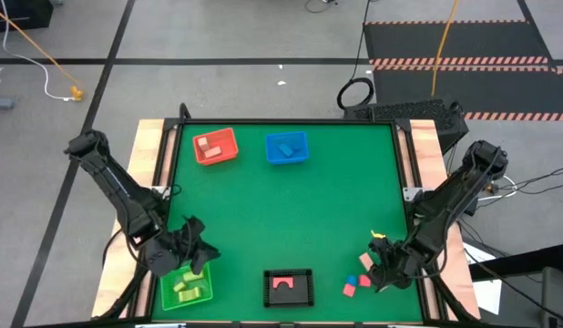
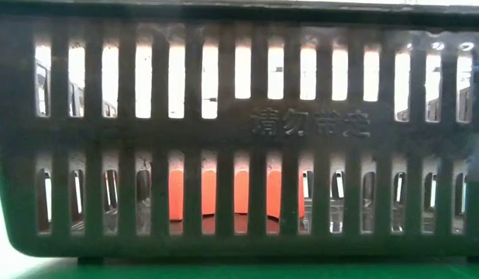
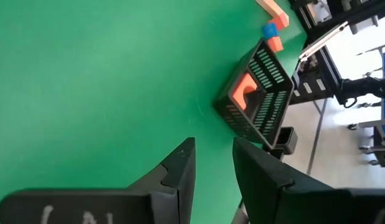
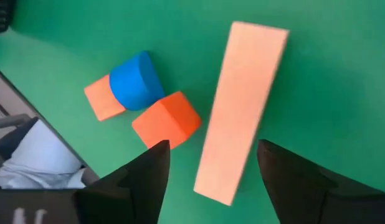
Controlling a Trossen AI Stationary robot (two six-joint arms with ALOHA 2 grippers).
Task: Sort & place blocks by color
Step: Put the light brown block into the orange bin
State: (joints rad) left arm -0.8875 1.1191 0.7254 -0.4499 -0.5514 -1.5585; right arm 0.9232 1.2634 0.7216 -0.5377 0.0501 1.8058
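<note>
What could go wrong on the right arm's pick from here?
1. The right gripper is open over the long tan bar, but the red cube lies close beside one finger; descending may nudge it or catch it in the close.
2. The blue piece touches that cube and another red block, so one bump could shift the whole cluster.
3. The bar looks off-centre between the fingers; it may pivot when squeezed.

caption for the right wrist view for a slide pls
Right hand, fingers open, hovers over a tan bar beside two red blocks and a blue block.
</note>
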